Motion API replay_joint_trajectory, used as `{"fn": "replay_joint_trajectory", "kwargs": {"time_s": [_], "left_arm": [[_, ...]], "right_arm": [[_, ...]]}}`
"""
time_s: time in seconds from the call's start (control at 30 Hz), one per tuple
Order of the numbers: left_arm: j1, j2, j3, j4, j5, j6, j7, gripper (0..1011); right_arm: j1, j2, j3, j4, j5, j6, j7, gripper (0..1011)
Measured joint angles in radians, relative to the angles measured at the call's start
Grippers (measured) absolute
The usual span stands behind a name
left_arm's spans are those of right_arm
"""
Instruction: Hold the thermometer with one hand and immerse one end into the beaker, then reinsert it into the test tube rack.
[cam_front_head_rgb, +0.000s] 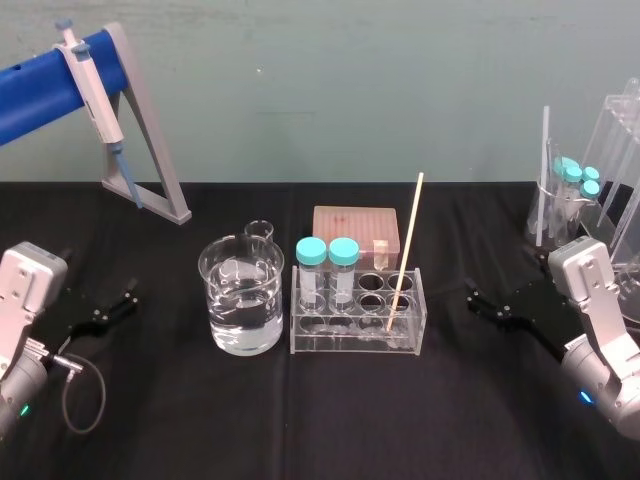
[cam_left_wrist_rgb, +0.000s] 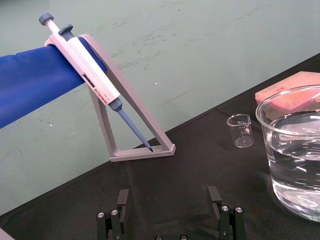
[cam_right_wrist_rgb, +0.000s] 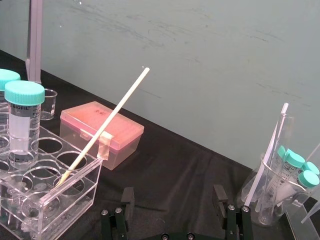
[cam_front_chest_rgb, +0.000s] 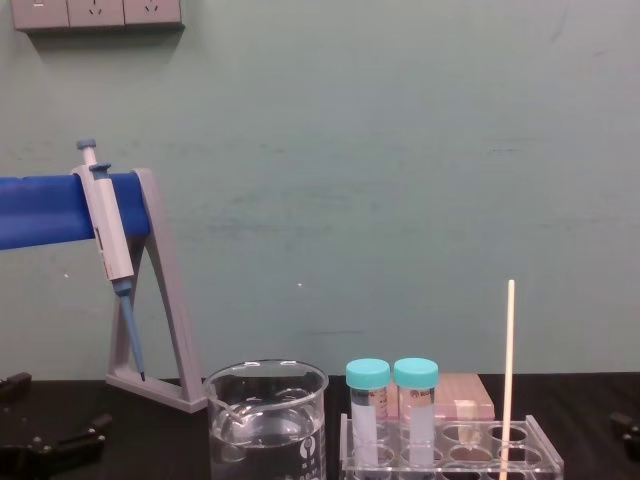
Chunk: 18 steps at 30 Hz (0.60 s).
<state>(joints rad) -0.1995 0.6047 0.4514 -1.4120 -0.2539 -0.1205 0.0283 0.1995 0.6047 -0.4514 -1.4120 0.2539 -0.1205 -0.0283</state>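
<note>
So, the right gripper (cam_front_head_rgb: 485, 303) is sitting low over the black tabletop (cam_front_head_rgb: 320, 430) with its fingers spread apart, gripping nothing. Just to its left, the long, thin, pale cream thermometer (cam_front_head_rgb: 406, 250) is leaning in the corner hole nearest that gripper of the low clear acrylic test tube rack (cam_front_head_rgb: 355, 343). Beyond the rack, the wide clear glass beaker (cam_front_head_rgb: 214, 300) is holding water. The left gripper (cam_front_head_rgb: 118, 303) is lying past the beaker, also spread and empty.

I'd be pinching the rod well above the rack and lifting along its tilt so it isn't scraping the hole. Then I'd dip only the tip.

Writing: a teal-capped tube (cam_right_wrist_rgb: 22, 120) is showing what looks like "BIOFIL". The beaker's markings aren't readable.
</note>
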Motion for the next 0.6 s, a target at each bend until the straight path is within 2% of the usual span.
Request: {"fn": "replay_joint_trajectory", "kwargs": {"time_s": [0.23,0.43,0.6], "left_arm": [[0.000,0.000,0.000,0.000,0.000,0.000,0.000,1004],[0.000,0.000,0.000,0.000,0.000,0.000,0.000,1004],[0.000,0.000,0.000,0.000,0.000,0.000,0.000,1004]], "right_arm": [[0.000,0.000,0.000,0.000,0.000,0.000,0.000,1003],[-0.003,-0.001,0.032,-0.067,0.001,0.009,0.003,1003],[-0.023,0.008,0.069,-0.139,0.039,0.045,0.031,1003]]}}
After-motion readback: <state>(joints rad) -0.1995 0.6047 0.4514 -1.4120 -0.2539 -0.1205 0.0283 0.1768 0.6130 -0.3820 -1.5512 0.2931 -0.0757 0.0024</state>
